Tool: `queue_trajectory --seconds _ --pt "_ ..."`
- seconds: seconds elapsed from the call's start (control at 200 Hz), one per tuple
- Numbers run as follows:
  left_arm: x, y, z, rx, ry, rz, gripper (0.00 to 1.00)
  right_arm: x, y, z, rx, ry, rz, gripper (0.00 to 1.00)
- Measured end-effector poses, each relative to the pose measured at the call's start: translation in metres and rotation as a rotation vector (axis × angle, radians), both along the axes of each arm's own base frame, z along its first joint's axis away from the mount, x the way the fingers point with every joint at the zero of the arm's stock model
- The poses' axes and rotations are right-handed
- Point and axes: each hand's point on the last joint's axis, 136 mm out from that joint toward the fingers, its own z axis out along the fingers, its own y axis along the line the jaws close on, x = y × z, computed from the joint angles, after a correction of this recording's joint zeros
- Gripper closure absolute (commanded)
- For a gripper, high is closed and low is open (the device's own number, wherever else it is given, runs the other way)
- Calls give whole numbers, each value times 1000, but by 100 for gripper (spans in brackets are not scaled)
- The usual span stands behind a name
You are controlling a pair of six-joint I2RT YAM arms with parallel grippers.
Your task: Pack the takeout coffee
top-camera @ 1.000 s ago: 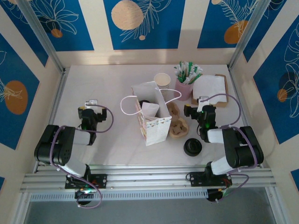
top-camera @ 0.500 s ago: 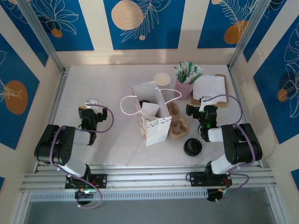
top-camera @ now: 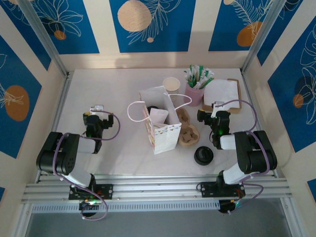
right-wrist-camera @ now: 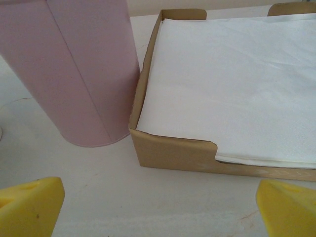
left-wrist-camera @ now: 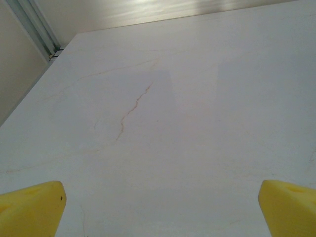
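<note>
A: What stands mid-table?
B: White gift bag (top-camera: 165, 136), top open. The takeout coffee (top-camera: 152, 108) sits inside it. Only its round black lid shows; the cup body is hidden.
A: Arm pose?
B: Both are folded near their bases. Left gripper (top-camera: 97, 109) and right gripper (top-camera: 214, 106) gape wide, holding nothing.

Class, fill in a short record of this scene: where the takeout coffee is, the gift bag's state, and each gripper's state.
takeout coffee: inside the gift bag, already packed
gift bag: upright, mouth open
left gripper: open, empty, above bare table
right gripper: open, empty, facing pink cup and napkin tray
</note>
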Motion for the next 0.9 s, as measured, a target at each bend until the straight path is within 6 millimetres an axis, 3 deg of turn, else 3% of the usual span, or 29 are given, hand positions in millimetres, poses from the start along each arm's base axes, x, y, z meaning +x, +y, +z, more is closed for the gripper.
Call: queue_trajectory --seconds 0.9 --pt "0 0 0 0 0 0 0 0 -3 0 3 3 -4 1"
